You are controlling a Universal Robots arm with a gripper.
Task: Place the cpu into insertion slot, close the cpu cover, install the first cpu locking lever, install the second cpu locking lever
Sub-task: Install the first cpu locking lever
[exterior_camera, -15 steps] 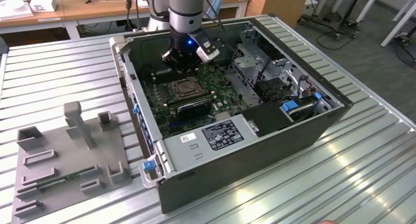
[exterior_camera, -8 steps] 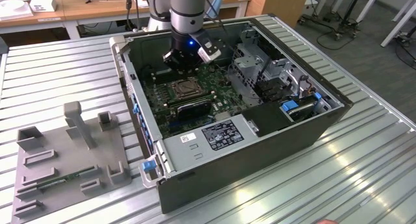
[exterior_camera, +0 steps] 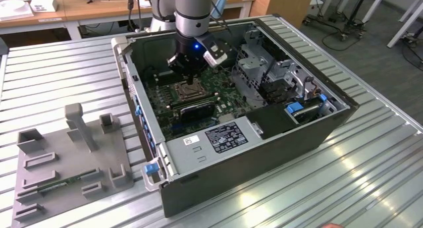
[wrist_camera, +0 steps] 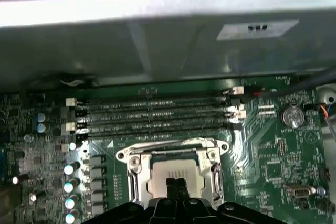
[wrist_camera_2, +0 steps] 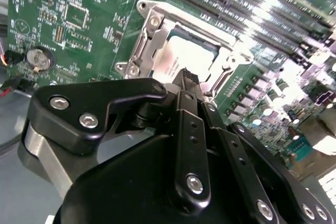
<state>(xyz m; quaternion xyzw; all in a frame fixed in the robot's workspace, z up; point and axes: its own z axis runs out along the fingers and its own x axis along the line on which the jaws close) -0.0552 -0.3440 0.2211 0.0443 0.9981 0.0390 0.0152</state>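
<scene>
The cpu [wrist_camera: 169, 170] lies flat in the insertion slot [exterior_camera: 187, 91] on the green motherboard, its pale metal top showing in both wrist views [wrist_camera_2: 178, 56]. The silvery cpu cover [wrist_camera: 134, 162] lies down around it as a frame [wrist_camera_2: 149, 38]. My gripper [wrist_camera: 176, 184] hangs inside the open computer case [exterior_camera: 191, 81], with its two black fingertips pressed together just over the cpu's top [wrist_camera_2: 187, 74]. It is shut with nothing between the fingers. A thin metal lever [wrist_camera_2: 220, 77] runs along one side of the cover.
Several long black memory slots [wrist_camera: 157, 114] run beside the socket. A black ribbed block [exterior_camera: 197, 110] sits near the socket, and a metal drive cage [exterior_camera: 264, 69] stands at the exterior view's right. A grey parts fixture [exterior_camera: 66, 158] lies on the table outside the case.
</scene>
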